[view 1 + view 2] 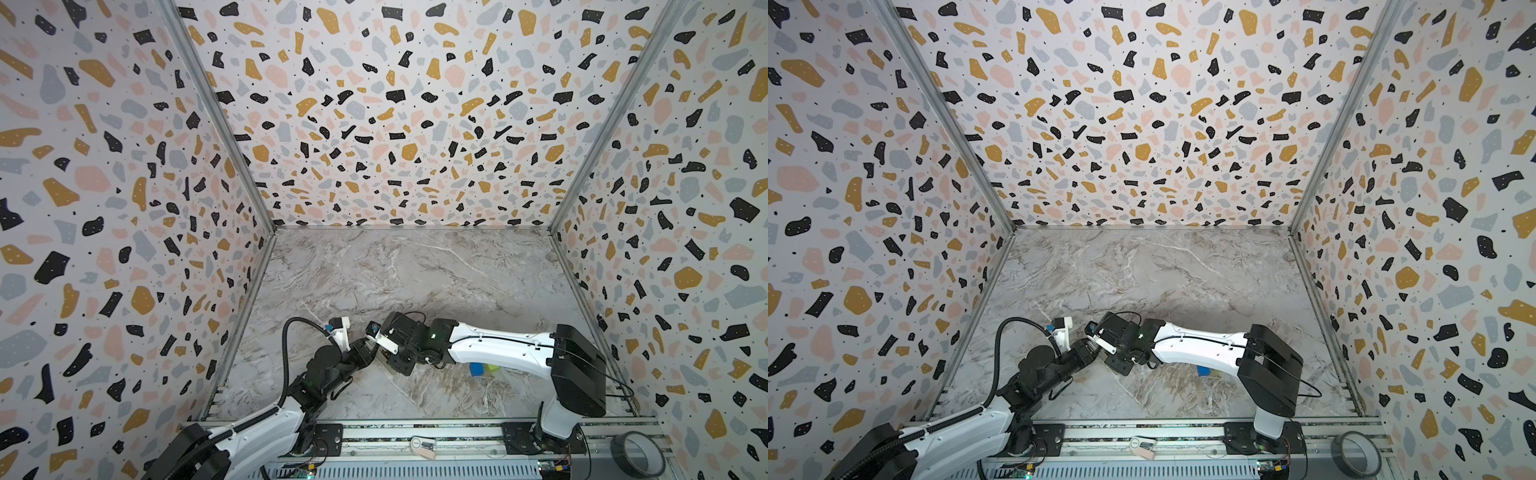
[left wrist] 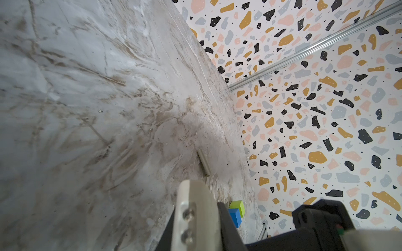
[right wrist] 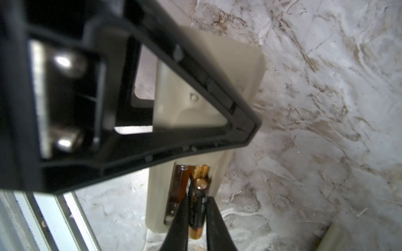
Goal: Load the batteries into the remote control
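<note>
Cream-white plastic, back side up: remote control (image 3: 230, 65) clamped flat between the closed fingers (image 3: 174, 153) of the left gripper (image 1: 371, 352), one black triangular finger laid across the plain back, seen close from the right wrist. Battery recess open at the remote control's uncovered end, beyond that finger.

Pinched there by the right gripper (image 3: 196, 202): one battery (image 3: 198, 209), black with copper-gold ends, caught by its middle between two slim black jaws set narrow. Battery lengthwise along the remote control and directly over the recess, one gold end close to the contact at the recess's inner wall; fully seated or not, impossible to tell. In the neighbouring slot of the remote control, apparently the other battery (image 3: 180, 187), dark, copper-tinged and blurred.

Marbled grey table (image 3: 326, 108) beneath the remote control; not touching it, held well clear. Both grippers meeting over the remote control in both top views, hiding nearly all of it.

Blue cube (image 2: 235, 217) and green cube (image 2: 238, 207) touching each other, well apart from the remote control on the right arm's side. Small cream strip (image 2: 203, 162) flat on the table, near the remote control but apart from it.
</note>
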Action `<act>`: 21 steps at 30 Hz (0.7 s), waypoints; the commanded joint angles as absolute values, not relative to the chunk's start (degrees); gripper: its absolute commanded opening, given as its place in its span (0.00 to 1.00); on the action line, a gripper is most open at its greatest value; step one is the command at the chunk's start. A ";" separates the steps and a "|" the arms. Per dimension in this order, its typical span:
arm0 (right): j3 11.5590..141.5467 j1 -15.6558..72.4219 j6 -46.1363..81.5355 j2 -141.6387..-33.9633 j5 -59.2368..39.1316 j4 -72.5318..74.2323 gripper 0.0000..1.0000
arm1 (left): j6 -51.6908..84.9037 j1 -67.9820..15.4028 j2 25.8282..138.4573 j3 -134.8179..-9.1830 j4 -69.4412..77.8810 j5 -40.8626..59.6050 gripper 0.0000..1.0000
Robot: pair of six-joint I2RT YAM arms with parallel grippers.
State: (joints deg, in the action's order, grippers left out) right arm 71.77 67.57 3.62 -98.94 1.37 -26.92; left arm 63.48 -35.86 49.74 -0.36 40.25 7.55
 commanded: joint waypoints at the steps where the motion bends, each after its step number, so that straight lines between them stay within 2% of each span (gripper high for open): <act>1: 74.35 68.18 3.60 -97.35 0.55 -27.28 0.11 | 65.60 -36.39 49.41 -0.10 49.39 8.65 0.00; 8: 75.53 68.18 3.04 -97.21 0.77 -28.67 0.06 | 66.87 -36.47 49.63 0.26 51.31 8.23 0.00; 21: 80.45 68.13 1.49 -100.37 -0.80 -34.42 0.03 | 69.15 -37.77 52.24 1.32 57.29 5.44 0.00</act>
State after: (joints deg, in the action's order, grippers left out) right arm 77.78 67.29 2.31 -99.26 2.70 -33.98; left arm 67.24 -36.71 51.90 -0.36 46.50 6.00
